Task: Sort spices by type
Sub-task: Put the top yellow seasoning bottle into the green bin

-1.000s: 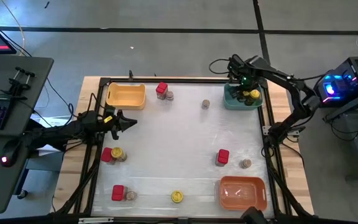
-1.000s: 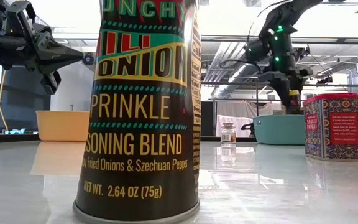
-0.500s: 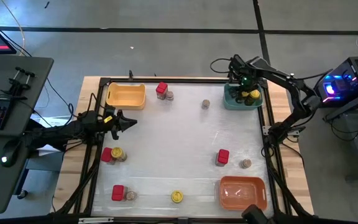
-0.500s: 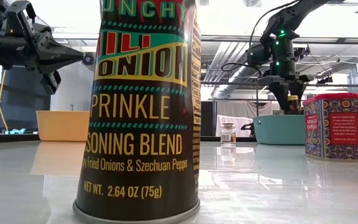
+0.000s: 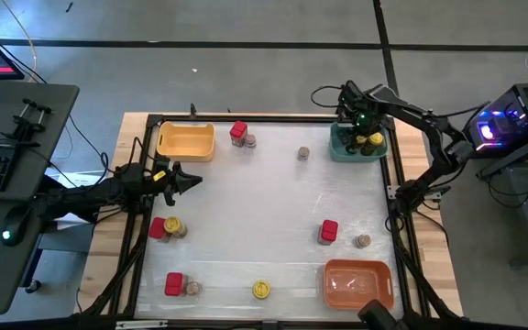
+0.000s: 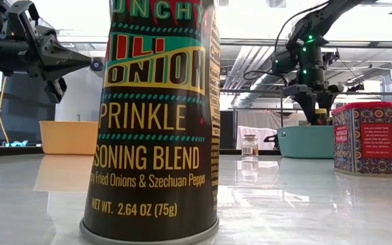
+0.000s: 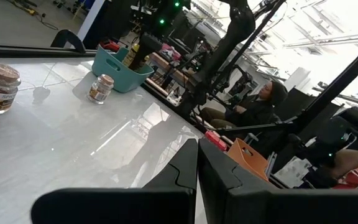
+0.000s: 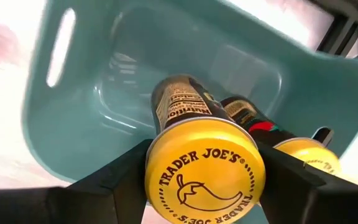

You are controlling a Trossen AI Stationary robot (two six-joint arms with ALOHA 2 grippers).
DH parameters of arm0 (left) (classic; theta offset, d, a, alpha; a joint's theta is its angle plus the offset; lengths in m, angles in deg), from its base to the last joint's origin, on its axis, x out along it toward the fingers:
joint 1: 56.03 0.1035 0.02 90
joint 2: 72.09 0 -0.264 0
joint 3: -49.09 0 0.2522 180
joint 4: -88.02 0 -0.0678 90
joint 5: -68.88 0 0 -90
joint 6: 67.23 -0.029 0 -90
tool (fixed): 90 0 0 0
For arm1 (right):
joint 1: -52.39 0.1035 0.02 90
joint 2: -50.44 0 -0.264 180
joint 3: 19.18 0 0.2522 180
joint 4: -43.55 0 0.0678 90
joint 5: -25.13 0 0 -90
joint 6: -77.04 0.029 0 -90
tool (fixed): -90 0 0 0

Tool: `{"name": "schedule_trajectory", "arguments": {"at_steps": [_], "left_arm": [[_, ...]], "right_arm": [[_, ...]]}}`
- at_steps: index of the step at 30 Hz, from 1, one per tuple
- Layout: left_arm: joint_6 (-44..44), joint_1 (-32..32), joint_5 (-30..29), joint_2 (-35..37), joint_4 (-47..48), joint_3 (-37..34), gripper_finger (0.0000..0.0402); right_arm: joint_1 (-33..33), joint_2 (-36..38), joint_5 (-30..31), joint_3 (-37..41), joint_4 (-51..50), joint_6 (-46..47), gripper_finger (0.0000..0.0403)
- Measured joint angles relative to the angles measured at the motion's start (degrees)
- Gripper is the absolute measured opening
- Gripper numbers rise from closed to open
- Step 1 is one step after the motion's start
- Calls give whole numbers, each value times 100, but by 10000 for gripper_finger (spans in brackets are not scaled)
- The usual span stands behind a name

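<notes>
The right gripper (image 8: pixel 205 171) hangs over the teal tray (image 5: pixel 342 147) at the table's far right, a finger on each side of a yellow-lidded jar (image 8: pixel 205 169) standing in the tray; whether the fingers press it or have let go cannot be told. The lid reads "TRADER JOE'S" around a chili drawing. A second yellow-lidded jar (image 8: pixel 304 157) stands beside it in the same tray.

The left gripper (image 5: pixel 189 180) waits at the table's left edge with its fingers pressed together, holding nothing.

Other spices are spread over the white table (image 5: pixel 264 211). A red box (image 5: pixel 238 131) with a small jar sits at the far side, just right of the yellow tray (image 5: pixel 186 142). A small grey-brown jar (image 5: pixel 304 153) stands alone left of the teal tray. Another red box (image 5: pixel 328 231) and small jar (image 5: pixel 363 241) sit right of centre. At the left edge a red box (image 5: pixel 158 227) touches a yellow-lidded jar. Along the near edge are a red box (image 5: pixel 174 284) with a small jar, a lone yellow lid (image 5: pixel 260 290), and the orange tray (image 5: pixel 357 282).

That near jar (image 6: pixel 156 122) fills the low view, blocking much of the table; it reads "CHILI ONION", "SEASONING BLEND", partly cut off, and "NET WT. 2.64 OZ (75g)".
</notes>
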State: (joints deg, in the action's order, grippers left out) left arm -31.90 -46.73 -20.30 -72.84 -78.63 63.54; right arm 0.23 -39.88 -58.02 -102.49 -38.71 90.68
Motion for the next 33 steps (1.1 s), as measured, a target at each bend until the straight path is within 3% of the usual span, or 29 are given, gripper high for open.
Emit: {"name": "schedule_trajectory", "arguments": {"at_steps": [33], "left_arm": [[2,0,0,1,0,2,0]], "right_arm": [[2,-2,61,163,99,-132,248]]}}
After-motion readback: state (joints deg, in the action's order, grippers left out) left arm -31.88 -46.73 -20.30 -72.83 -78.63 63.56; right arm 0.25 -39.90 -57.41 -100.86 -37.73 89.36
